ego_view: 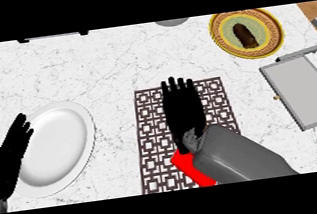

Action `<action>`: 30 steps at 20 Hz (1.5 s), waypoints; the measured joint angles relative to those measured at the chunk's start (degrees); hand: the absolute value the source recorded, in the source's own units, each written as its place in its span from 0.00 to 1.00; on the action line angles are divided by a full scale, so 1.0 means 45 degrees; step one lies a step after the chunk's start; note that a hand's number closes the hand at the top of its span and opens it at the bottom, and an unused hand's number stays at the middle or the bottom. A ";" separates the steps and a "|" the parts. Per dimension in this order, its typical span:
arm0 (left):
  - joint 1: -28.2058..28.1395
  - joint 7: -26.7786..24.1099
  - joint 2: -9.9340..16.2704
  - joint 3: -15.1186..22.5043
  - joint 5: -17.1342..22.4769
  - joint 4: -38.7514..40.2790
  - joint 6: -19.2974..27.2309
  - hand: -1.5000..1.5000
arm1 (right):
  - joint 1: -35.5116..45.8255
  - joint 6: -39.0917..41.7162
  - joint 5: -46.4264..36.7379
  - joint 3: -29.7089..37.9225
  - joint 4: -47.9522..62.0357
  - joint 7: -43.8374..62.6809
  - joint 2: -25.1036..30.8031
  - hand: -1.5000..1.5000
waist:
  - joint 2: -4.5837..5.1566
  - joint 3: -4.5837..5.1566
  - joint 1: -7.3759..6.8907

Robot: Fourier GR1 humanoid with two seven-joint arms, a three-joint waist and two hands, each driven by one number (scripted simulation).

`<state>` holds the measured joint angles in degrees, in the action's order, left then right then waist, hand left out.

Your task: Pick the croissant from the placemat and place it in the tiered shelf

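Observation:
A brown patterned placemat [152, 145] lies at the middle of the marble counter. My right hand [182, 111] is stretched over it, fingers straight and pointing away from me, open. No croissant shows on the mat; whatever is under the hand is hidden. The grey tiered shelf [304, 90] stands at the right edge, about a hand's width right of the mat. My left hand [8, 154] rests open at the lower left, fingers up, beside a white plate.
A white oval plate [59, 147] sits left of the mat. At the back right, a yellow-rimmed plate [221, 40] holds a dark brown oblong item [245, 36]. A grey round object [171, 22] and a dark bar [52, 36] sit at the far edge.

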<state>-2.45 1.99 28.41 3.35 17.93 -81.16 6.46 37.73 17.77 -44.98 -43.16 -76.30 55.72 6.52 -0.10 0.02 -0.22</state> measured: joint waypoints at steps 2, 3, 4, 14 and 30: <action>0.0210 0.0028 0.0003 -0.0172 -0.0087 0.0236 -0.0160 0.50 | -0.0125 0.0036 -0.0358 0.0123 0.0438 -0.0261 -0.0068 0.00 | 0.0012 -0.0001 0.0002; 0.0387 0.0074 -0.0061 -0.0225 -0.0155 0.0372 -0.0198 0.50 | -0.0140 0.0086 -0.0496 0.0290 0.0623 -0.0386 -0.0085 0.00 | 0.0018 -0.0001 0.0008; 0.0414 0.0045 -0.0171 -0.0236 -0.0267 0.0507 -0.0187 0.50 | -0.0124 0.0275 -0.0550 0.0514 0.0576 -0.0515 0.0018 0.00 | 0.0020 -0.0003 0.0016; 0.0363 0.0241 -0.0678 -0.0881 -0.0845 0.0375 -0.0795 0.50 | -0.0460 -0.0627 -0.2518 0.1705 0.2836 -0.2447 -0.0727 0.00 | 0.0028 -0.0004 -0.0025; 0.0309 0.0295 -0.1452 -0.1722 -0.1719 0.0349 -0.1463 0.50 | -0.0331 -0.1386 -0.3587 0.3283 0.4969 -0.4496 -0.1284 1.00 | -0.0062 0.0023 -0.0044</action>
<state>-1.06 3.32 21.88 -4.40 10.20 -79.60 -0.13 36.24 11.54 -61.12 -28.38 -53.94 35.49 0.74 -0.38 0.12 -0.42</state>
